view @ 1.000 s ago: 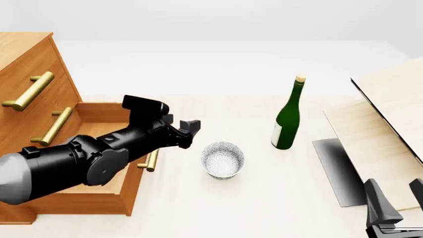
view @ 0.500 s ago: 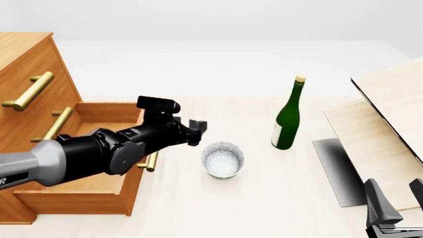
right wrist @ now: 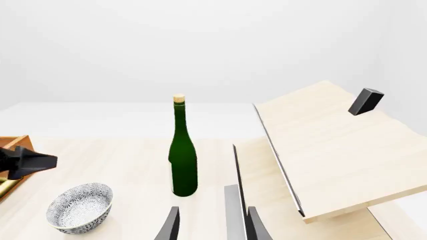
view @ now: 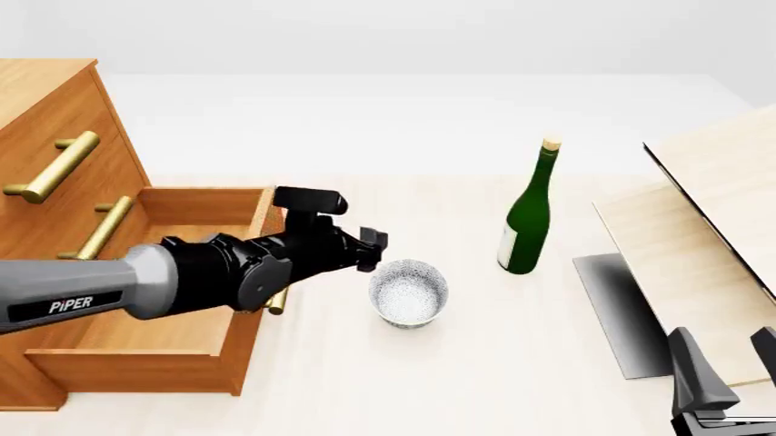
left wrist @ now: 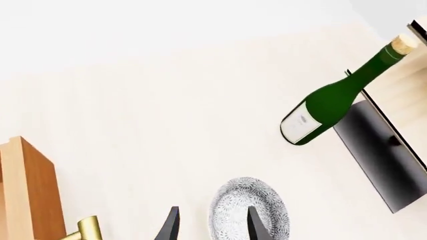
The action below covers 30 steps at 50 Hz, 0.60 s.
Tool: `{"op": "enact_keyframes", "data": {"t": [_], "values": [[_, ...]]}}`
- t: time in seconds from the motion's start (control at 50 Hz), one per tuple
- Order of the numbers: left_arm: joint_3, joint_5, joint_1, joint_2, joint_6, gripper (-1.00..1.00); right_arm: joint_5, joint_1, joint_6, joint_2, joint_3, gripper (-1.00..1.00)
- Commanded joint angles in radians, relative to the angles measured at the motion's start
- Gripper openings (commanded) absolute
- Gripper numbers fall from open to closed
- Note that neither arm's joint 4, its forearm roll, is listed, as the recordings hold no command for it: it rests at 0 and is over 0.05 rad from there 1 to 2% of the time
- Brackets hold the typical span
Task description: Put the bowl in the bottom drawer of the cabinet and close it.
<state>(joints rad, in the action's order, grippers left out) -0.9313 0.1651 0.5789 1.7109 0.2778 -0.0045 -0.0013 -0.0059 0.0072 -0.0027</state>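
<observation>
The speckled silvery bowl (view: 409, 291) stands upright on the table just right of the cabinet (view: 54, 118). The bottom drawer (view: 145, 341) is pulled out, and its brass handle (view: 279, 297) faces the bowl. My left arm reaches across the drawer. Its gripper (view: 373, 242) is open, just up-left of the bowl's rim and holding nothing. In the left wrist view the bowl (left wrist: 247, 210) sits ahead of the open gripper (left wrist: 213, 210), with one finger (left wrist: 254, 225) overlapping it. My right gripper (view: 728, 363) hangs open at the near right; its wrist view shows the bowl (right wrist: 80, 206) far off.
A tall green bottle (view: 528, 218) stands upright to the right of the bowl. Slanted pale wooden boards (view: 715, 227) on a dark grey base (view: 612, 309) fill the right side. The two upper drawers with brass handles (view: 54, 165) are closed.
My left arm has stretched rightward over the open drawer, bringing its gripper closer to the bowl. The bowl, bottle and right arm have not moved.
</observation>
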Motion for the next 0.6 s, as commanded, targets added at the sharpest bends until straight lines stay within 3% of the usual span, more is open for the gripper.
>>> {"op": "enact_keyframes", "data": {"t": [0.02,0.6], "values": [[-0.029,-0.006,0.007,0.063,0.024,1.00,0.001,0.000,0.000,-0.001,0.000,1.00],[-0.087,-0.020,0.029,0.202,0.033,1.00,0.001,0.000,0.000,-0.001,0.000,1.00]]}}
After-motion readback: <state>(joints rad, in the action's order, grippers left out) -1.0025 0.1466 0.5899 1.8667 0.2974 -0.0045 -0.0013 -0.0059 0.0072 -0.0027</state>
